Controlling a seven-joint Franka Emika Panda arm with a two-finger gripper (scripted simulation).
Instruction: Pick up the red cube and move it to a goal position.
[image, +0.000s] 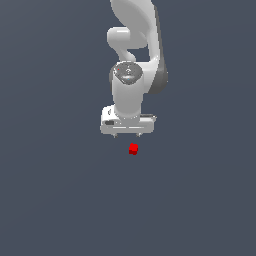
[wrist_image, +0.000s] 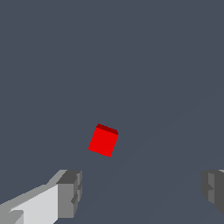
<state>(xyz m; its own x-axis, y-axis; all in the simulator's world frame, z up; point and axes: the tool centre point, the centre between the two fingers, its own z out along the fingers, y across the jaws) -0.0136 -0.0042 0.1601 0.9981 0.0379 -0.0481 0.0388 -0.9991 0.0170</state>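
One red cube (image: 133, 149) lies on a plain dark grey-blue surface (image: 50, 200), and nothing else lies around it: no second object shows in either view, and nothing stands between the cube and the arm. In the exterior view the cube sits just below the white pincer (image: 127, 135) and slightly toward the exterior view's right of its middle, apart from it, with bare surface showing between them. The single white Panda arm (image: 134, 50) hangs over the scene, its wrist pointing down and the wide pincer body spread crosswise above the cube.

The wrist view shows the cube (wrist_image: 103, 141) turned at a slight angle to the frame, its bright top face and a thin darker side face visible. Two grey fingertips (wrist_image: 70, 194) appear at the edges of that picture, set wide apart, one on each side, with the cube lying ahead of the gap between them and touching neither. The pincer holds nothing.
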